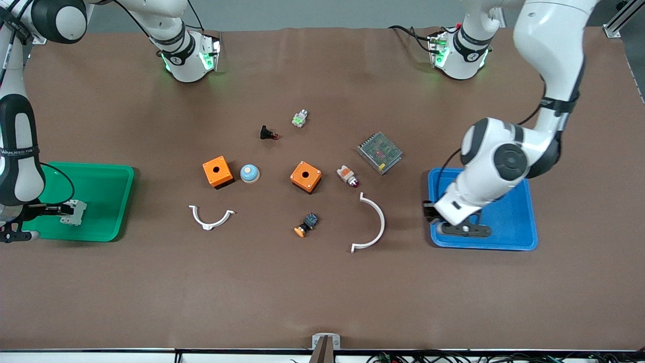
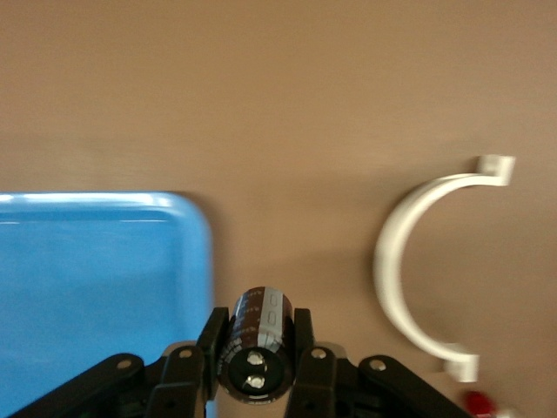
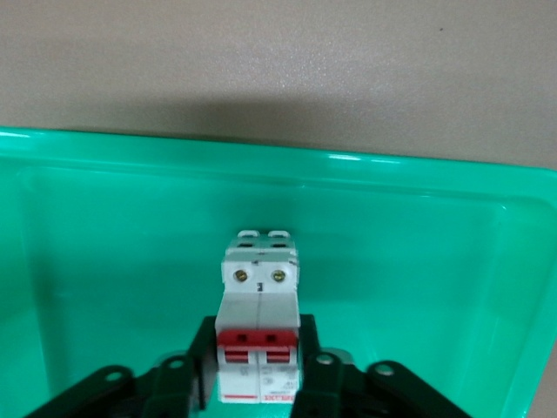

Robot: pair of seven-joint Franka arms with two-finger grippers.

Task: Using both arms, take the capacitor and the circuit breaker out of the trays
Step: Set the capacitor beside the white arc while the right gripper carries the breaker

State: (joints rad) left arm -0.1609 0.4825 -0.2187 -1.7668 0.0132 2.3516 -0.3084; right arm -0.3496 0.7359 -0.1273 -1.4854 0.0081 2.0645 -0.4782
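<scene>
Gripping the breaker (image 3: 259,335), the right hand (image 3: 258,370) hangs over the green tray (image 3: 418,252); the left hand (image 2: 258,357) clamps the capacitor (image 2: 257,344) beside the blue tray (image 2: 96,287).

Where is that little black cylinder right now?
The capacitor is pinched in the left pincer, over the rim of the blue tray at the left arm's end of the table, beside a white curved clip.

Your front view looks down from high across the table (image 1: 322,292), facing both bases. Each wrist view looks close past its own fingers: the left shares the blue tray (image 2: 96,287) with it, the right the green tray (image 3: 261,187).
</scene>
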